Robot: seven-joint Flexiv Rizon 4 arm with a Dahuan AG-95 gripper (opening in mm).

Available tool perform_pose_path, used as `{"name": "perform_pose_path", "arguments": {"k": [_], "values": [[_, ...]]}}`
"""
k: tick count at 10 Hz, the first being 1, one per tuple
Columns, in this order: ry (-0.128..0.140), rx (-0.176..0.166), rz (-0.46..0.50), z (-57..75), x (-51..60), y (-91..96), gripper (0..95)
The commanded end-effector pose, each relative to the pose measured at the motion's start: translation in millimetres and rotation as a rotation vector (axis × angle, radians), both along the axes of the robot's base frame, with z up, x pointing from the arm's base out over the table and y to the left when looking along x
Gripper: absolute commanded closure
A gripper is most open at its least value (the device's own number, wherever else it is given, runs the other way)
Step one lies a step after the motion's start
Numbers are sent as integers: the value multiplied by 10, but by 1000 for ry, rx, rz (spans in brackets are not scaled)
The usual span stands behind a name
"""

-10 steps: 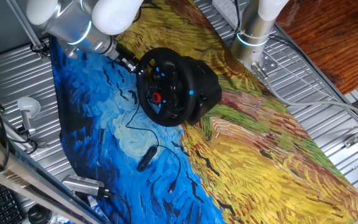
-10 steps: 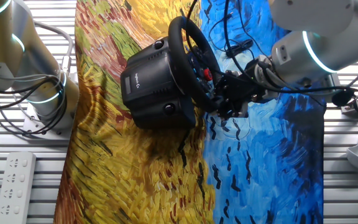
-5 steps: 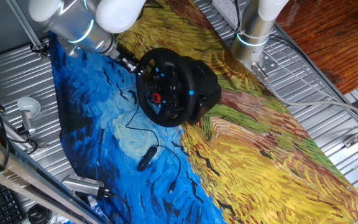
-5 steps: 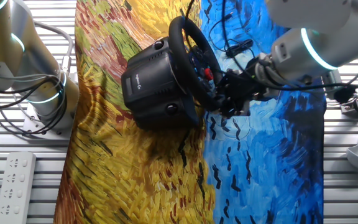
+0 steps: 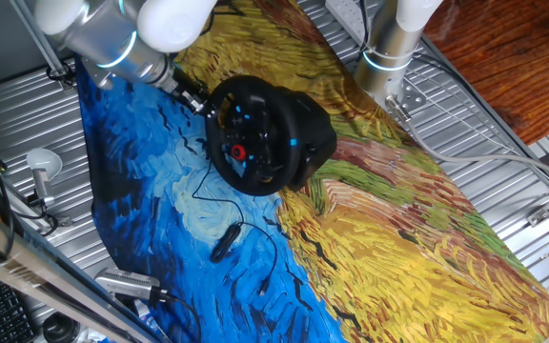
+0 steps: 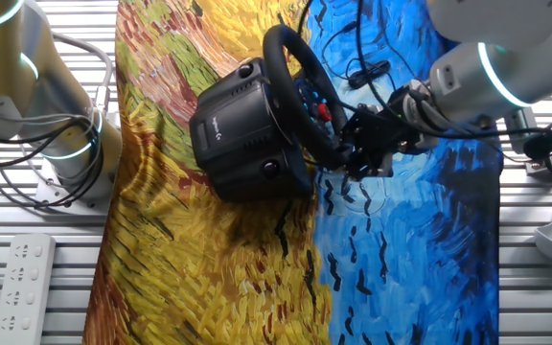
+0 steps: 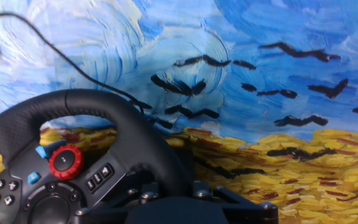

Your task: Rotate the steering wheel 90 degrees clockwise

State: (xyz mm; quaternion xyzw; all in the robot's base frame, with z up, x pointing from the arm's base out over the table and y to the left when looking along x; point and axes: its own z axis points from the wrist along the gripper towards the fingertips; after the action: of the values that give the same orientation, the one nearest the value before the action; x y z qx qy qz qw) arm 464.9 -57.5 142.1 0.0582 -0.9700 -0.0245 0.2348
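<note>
steering wheel | black, thick rim, red knob, blue-lit buttons | upright on bulky base | my fixed view's upper centre

The steering wheel has a matt, leather-like rim; its base is matt black plastic. The table is ribbed metal under a smooth printed cloth.
</note>
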Motion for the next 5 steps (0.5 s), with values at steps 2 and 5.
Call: {"name": "perform_pose_path", "arguments": {"k": [2,5], "values": [[-33,25,17,-20,18,4,950],[-37,33,7,-39,-4,1,950]]}}
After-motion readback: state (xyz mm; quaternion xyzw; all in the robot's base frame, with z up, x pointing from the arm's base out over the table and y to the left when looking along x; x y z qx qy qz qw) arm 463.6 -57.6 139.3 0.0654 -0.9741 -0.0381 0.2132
